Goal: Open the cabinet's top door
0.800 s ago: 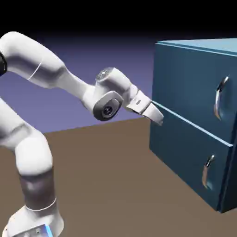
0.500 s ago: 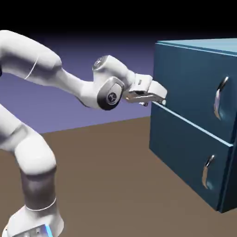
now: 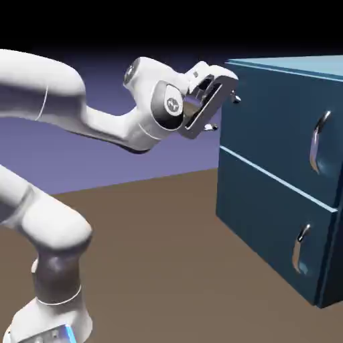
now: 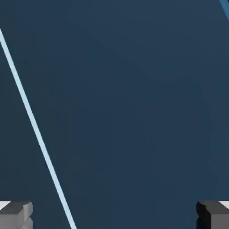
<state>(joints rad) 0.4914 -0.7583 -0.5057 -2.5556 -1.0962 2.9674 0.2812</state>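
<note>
Against the violet backdrop, my gripper point(image 3: 224, 112) had risen since before, spread wide and empty, near the closed top door point(image 3: 281, 127) of the cabinet point(image 3: 295, 65).

Dark teal cabinet point(image 4: 134, 98) panel fills the view, crossed by a slanted pale-blue seam point(image 4: 36, 125); the gripper point(image 4: 114, 217) fingertips point(image 4: 15, 214) stand wide apart.
</note>
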